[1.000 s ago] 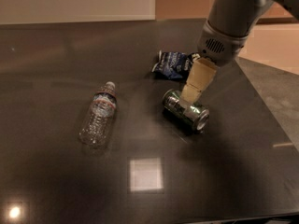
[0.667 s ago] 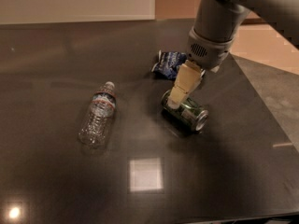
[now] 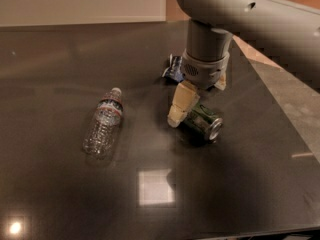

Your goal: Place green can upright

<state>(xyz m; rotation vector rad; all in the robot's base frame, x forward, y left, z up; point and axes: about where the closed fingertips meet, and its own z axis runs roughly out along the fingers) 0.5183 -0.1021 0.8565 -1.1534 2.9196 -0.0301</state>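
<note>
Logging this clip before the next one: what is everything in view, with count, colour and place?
can: one, green, on its side right of the table's middle
bottle: one, clear, on its side at left
snack bag: one, dark blue, behind the can, partly hidden
table: one, dark, glossy, under everything
arm: one, grey, from upper right
hand: one, cream, down at the can's far end

Grey smooth arm [image 3: 260, 19], round holes; cream-fingered claw [image 3: 199, 103] over table [image 3: 75, 59].
</note>
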